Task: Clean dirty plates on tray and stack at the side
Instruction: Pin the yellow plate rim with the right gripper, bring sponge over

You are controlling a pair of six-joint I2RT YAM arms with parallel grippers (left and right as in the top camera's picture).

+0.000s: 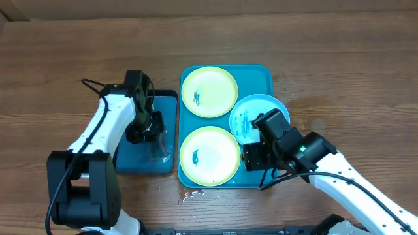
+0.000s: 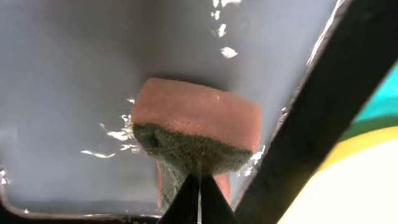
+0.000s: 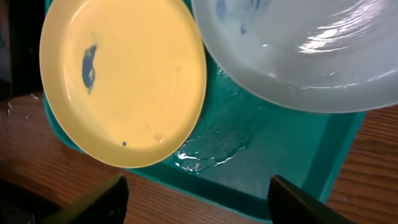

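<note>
Orange sponge (image 2: 196, 115) lies just below the left gripper (image 2: 199, 190), jaws together and empty. Smeared plates (image 1: 209, 155) lie to that gripper's right. The right gripper (image 3: 199, 196), jaws apart, hovers nearer them.

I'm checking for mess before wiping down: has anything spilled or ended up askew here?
Yes. A water puddle sits on the teal tray, and droplets lie on the table off its near edge. The light-blue plate overhangs the tray's right rim.

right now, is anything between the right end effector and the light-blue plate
Nothing visible. The right end effector hangs open over the rim of the tray. Only the tray's wet, bare floor lies between it and the light-blue plate.
</note>
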